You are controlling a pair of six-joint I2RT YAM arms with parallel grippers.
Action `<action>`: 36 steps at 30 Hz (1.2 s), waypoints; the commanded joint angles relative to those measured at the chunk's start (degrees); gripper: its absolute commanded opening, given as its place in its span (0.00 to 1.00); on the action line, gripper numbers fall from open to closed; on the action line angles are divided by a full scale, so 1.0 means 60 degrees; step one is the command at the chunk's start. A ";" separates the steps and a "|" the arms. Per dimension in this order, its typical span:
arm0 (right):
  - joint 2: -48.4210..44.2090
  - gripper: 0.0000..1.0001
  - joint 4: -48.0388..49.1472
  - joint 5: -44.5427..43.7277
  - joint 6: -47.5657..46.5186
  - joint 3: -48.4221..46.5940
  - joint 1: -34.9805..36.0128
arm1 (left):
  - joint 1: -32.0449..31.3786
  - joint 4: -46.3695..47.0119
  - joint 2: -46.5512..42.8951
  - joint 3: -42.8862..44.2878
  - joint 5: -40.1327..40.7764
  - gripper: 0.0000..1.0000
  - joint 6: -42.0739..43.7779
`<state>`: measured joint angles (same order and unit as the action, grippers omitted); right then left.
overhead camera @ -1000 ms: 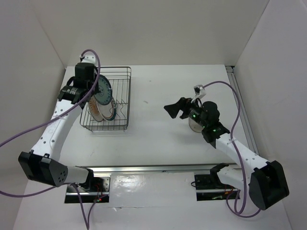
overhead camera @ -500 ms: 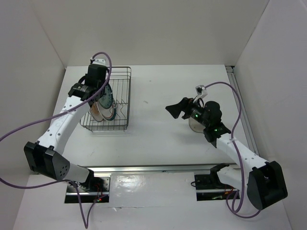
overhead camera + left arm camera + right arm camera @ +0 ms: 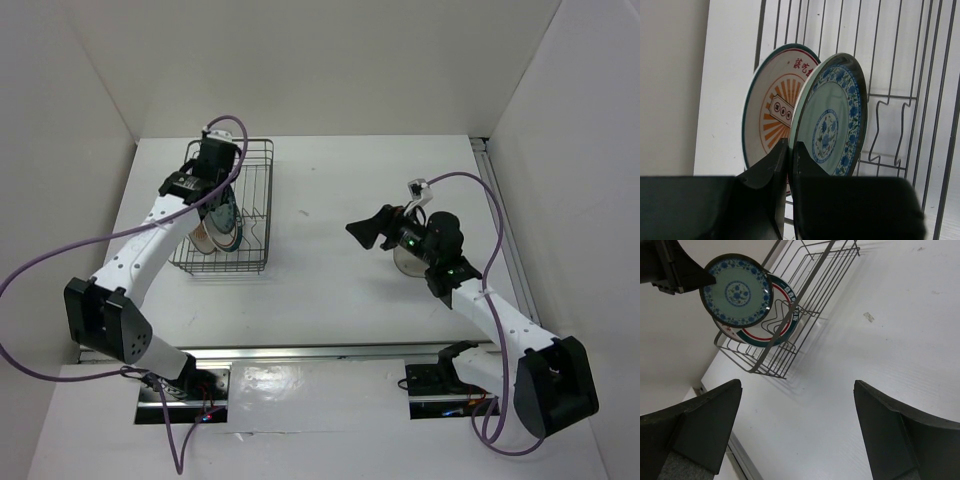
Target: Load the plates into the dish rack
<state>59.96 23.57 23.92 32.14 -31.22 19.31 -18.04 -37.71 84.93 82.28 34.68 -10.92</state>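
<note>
left gripper (image 3: 790, 150): fingers pinched on the rim of the blue plate (image 3: 830, 122), so it stands on edge and can slide between the prongs; the grip sits at the upper edge, leaving the face clear.
blue plate: upright over the rack (image 3: 255, 215), in front of the white plate (image 3: 771, 107) and overlapping it; cannot tell if its bottom edge is seated in a slot yet.
white plate: already in the rack, on edge, leaning toward the rack's left side, orange pattern facing the wrist camera.
rack: on the table (image 3: 350, 290), far left; the wavy divider wire (image 3: 885, 130) sits right of the blue plate, unused.
right gripper (image 3: 797, 415): jaws wide apart, holding nothing, hovering mid-table, well apart from the rack; likely parked clear of the left arm.
grey plate (image 3: 405, 262): probably the pale round shape under the right arm, mostly hidden, not yet loaded.
step: seating the blue plate, second of three by my read.
risk: letting go before the plate is propped could tip it onto the white one.
</note>
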 commanded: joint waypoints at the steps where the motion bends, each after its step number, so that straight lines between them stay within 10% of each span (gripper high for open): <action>1: -0.0180 1.00 0.0685 0.0202 0.0078 0.0106 -0.0172 | -0.0229 0.0265 0.0229 -0.0089 0.0373 0.00 -0.0216; 11: -0.0370 1.00 0.0685 0.0202 0.0078 0.0106 -0.0259 | -0.0318 0.0177 0.0655 -0.0090 0.0432 0.00 -0.0319; 16: -0.0370 1.00 0.0685 0.0202 0.0078 0.0106 -0.0347 | -0.0523 0.0089 0.0934 -0.0090 0.0447 0.35 -0.0319; 22: -0.0458 1.00 0.0466 -0.0002 -0.0097 0.0194 -0.0434 | -0.0523 0.0089 0.1109 -0.0090 0.0154 0.50 -0.0319; 26: -0.0924 1.00 -0.0935 -0.2103 -0.0186 0.0107 -0.0523 | -0.0610 0.0089 0.0905 -0.0090 0.0021 0.58 -0.0422; 31: -0.1220 1.00 -0.4288 -0.6367 0.0791 -0.0624 -0.0610 | -0.0611 0.0380 -0.0499 -0.0090 -0.1118 1.00 -0.0612; 36: -0.0897 1.00 -0.6709 -0.8703 0.0912 -0.1168 -0.0611 | -0.0611 0.0718 -0.1672 -0.0499 -0.2628 1.00 -0.0817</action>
<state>54.08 -3.84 -14.48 35.59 -35.62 15.97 -21.39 -36.88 78.91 80.20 24.99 -14.13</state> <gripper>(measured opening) 0.999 1.000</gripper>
